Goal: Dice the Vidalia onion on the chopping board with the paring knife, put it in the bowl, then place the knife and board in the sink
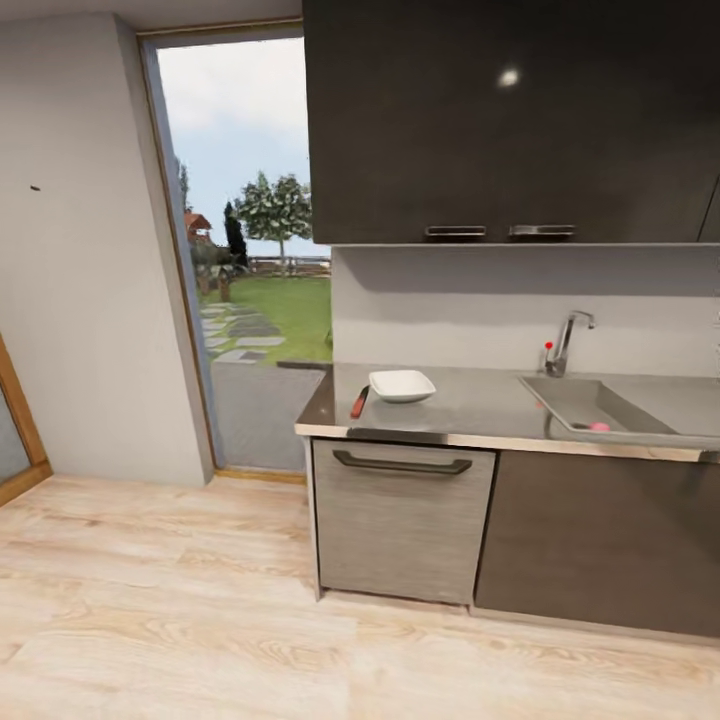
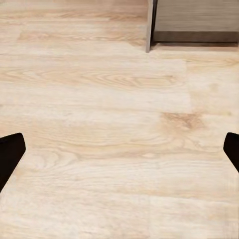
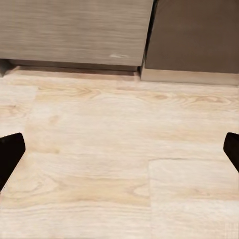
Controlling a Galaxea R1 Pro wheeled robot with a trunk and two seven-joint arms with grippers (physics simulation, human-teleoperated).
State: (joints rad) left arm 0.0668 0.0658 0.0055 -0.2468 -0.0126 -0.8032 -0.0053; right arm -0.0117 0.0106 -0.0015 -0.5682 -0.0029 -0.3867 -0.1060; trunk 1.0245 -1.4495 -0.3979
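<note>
Standing back from the tabletop [image 1: 480, 405], with the left hand [image 2: 119, 154] and right hand [image 3: 119, 154] both spread wide, pinching nothing, hung low over the pale floor [image 1: 150, 600] (a travelling carry, seemingly). Far right, a pink Vidalia onion [image 1: 599, 426] down in the sink [image 1: 585, 400]; left of it, the white bowl [image 1: 402, 385] just beside a slim red-handled item [image 1: 359, 402], probably the paring knife, laid out for dicing.

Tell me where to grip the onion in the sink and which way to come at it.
Grip the Vidalia onion across its round middle, coming from above. It lies low in the sink basin near the front wall, so a sideways approach would probably meet the wall. Both grippers, left and right, are open over the floor.
</note>
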